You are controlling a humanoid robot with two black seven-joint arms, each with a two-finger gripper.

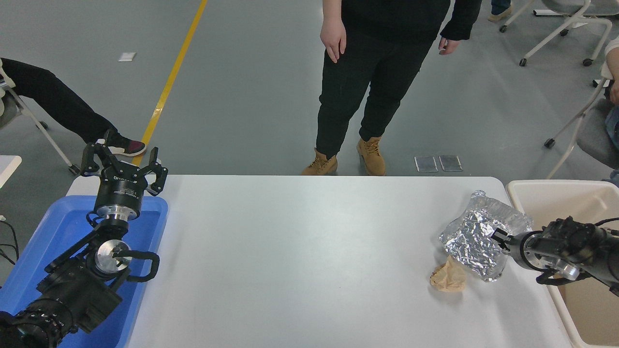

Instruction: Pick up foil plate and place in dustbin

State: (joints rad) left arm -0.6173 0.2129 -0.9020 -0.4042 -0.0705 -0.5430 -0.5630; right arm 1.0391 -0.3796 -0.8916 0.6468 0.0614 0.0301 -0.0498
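The foil plate (pixel 471 237) is a wrinkled silver tray at the table's right end, with its right side raised off the table. My right gripper (pixel 498 238) comes in from the right edge and is shut on the plate's right rim, with one fingertip lying on top of the foil. The beige dustbin (pixel 537 193) stands just past the table's right edge, and my right wrist reaches out over its near wall. My left gripper (pixel 123 162) is parked open and empty at the far left, above the blue tray.
A tan paper wad (pixel 449 278) lies touching the foil plate's near-left corner. A blue tray (pixel 53 227) sits under my left arm. A person in black trousers and tan boots (pixel 370 154) stands at the table's far side. Chairs and seated people are at both sides.
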